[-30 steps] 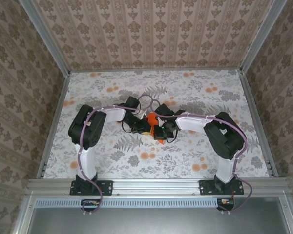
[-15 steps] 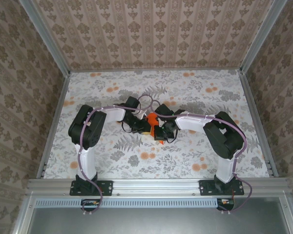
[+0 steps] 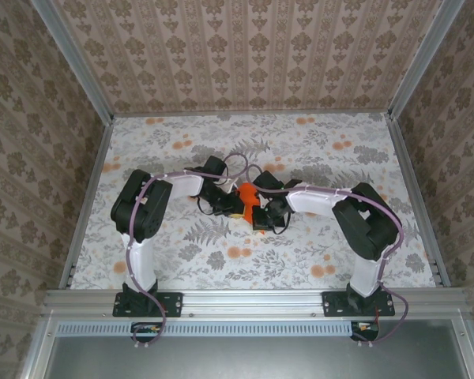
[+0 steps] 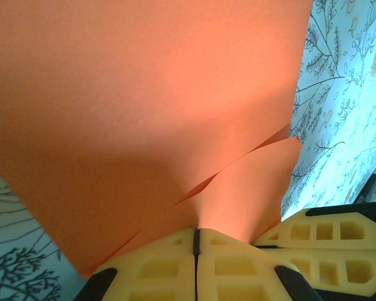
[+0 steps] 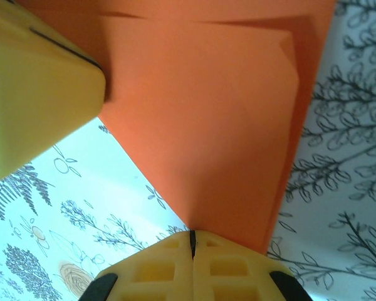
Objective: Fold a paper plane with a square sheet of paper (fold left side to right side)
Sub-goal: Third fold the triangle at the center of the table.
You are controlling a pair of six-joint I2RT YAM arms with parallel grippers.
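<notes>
Jaws clamped on paper: left gripper | jaws shut empty, pressing on paper: right gripper | floral table beneath

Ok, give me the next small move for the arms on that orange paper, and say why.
Probably ease the folded orange paper down onto the table and press it flat. The left jaws are shut on its edge and the right jaws are shut empty, pressing on it, close together, and in the left wrist view its layers gape apart rather than lying tightly creased.

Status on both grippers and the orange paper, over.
Left gripper shut on the orange paper. Right gripper shut empty, pressing on it. Paper creased, layers overlapping. Nothing seen blocking.
</notes>
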